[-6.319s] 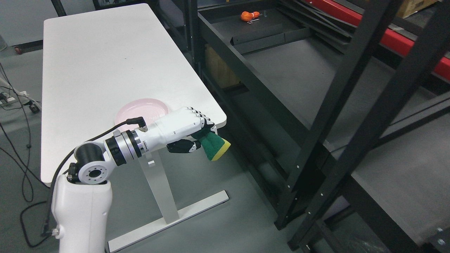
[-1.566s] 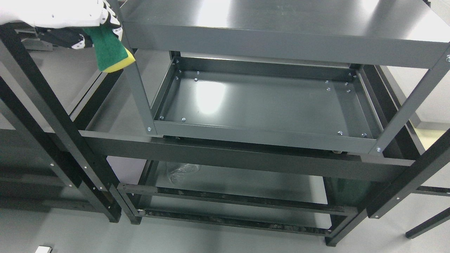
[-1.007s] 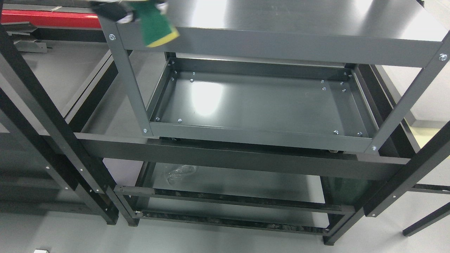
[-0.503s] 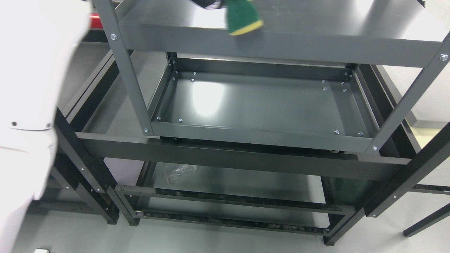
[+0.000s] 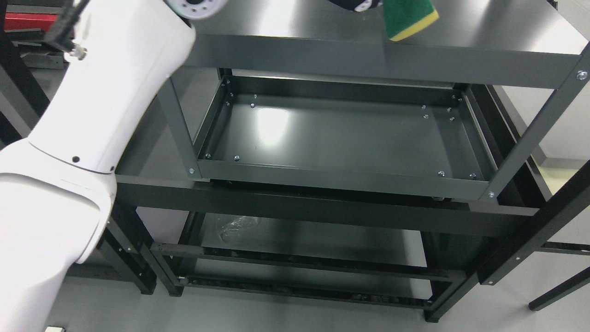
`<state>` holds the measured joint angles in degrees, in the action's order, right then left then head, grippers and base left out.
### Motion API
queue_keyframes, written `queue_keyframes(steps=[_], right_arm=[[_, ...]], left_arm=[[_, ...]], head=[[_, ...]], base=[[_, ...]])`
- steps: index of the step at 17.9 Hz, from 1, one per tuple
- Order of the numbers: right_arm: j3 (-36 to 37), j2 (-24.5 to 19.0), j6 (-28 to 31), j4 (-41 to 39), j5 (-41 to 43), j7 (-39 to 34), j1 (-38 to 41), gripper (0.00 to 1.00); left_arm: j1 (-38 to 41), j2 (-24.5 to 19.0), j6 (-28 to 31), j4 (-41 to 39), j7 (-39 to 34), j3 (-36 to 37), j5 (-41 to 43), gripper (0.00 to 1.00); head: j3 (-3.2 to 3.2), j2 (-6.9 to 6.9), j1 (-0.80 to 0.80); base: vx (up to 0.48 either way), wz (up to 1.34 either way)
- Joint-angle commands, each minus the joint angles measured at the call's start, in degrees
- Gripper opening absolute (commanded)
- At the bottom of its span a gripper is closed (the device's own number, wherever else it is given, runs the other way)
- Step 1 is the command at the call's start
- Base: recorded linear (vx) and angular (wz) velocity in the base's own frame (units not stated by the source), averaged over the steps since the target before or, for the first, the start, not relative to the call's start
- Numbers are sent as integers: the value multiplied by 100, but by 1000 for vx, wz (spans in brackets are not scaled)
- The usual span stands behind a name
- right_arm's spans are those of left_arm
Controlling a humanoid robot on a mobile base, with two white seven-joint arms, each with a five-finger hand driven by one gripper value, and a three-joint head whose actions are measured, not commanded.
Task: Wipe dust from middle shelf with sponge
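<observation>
- Left arm (image 5: 92, 115) comes in from the lower left and reaches up across the view; its hand is nearly all cut off by the top edge, with only dark fingertips (image 5: 357, 5) showing.
- Sponge (image 5: 408, 17), green with a yellow layer, hangs down from those fingertips. It looks gripped, though the grip itself is out of frame.
- The sponge sits over the top shelf (image 5: 484, 27), near its front lip and right of centre. I cannot tell whether it touches the surface.
- Key relation: the middle shelf (image 5: 345, 133) lies below and nearer than the sponge, one level down. Its long axis runs left to right.
- My reading: the hand must come back over the front lip, drop, then enter between the corner posts.
- Right arm is not in view, so the left is the only candidate.
- Compared with half a second ago, the sponge has travelled rightward along the top shelf, and more of the arm now fills the left side. The rack holds its position in the picture.
</observation>
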<state>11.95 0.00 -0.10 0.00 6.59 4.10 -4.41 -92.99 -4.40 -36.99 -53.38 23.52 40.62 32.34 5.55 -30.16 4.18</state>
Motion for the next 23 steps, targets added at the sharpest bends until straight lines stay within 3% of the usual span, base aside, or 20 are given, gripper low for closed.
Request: queue_keyframes(steps=[1, 5, 11, 13, 17, 19, 23], right_arm=[[0, 100, 414, -100, 0, 3, -7, 100], [0, 100, 414, -100, 0, 3, -7, 100], [0, 100, 414, -100, 0, 3, 2, 100], [0, 100, 414, -100, 0, 3, 2, 100], [0, 100, 414, -100, 0, 3, 2, 100], [0, 100, 414, -100, 0, 3, 2, 100], [0, 100, 414, -100, 0, 3, 2, 100]], left_arm=[[-35, 340, 306, 364, -225, 1668, -377, 0], [-421, 340, 122, 266, -68, 1642, -360, 0], [-765, 340, -475, -93, 1592, 992, -342, 0], [-529, -76, -607, -409, 1752, 869, -351, 0], [-203, -1316, -766, -1068, 1805, 369, -412, 0], [42, -1747, -801, -1437, 1814, 218, -1032, 0], [780, -1855, -801, -2123, 1814, 673, -3343, 0]], head=[[0, 0, 0], [0, 0, 0], [0, 0, 0], [0, 0, 0], [0, 0, 0], [0, 0, 0], [0, 0, 0]], base=[[0, 0], [0, 0], [0, 0], [0, 0], [0, 0], [0, 0], [0, 0]])
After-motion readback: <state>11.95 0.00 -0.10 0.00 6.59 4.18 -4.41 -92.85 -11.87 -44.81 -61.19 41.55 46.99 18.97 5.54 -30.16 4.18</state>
